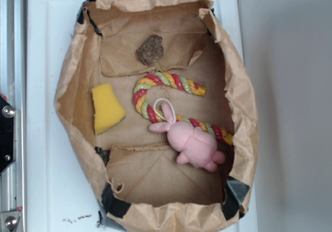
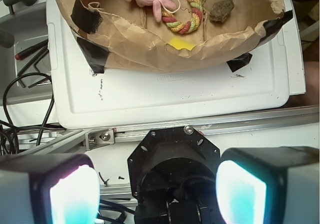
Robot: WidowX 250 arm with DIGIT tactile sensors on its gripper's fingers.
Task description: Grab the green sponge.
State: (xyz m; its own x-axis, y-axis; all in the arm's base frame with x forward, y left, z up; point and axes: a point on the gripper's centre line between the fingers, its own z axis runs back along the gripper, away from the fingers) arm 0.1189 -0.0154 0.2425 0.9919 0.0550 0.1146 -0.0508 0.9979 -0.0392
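Your green sponge (image 1: 107,108) lies flat on the floor of the paper bag (image 1: 72,76), near its left wall, well apart from the rope toy (image 1: 161,84), pink plush (image 1: 194,145) and brown chunk (image 1: 150,49). Your gripper (image 2: 157,194) sits outside the bag over the table (image 2: 175,96), jaws wide and empty.

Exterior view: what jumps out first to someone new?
A brown paper bag, standing open on a white tray, fills the frame. Inside, the pink plush lies over a striped rope toy right of centre, with the green sponge alone near the left wall. A brown lump sits at the top.
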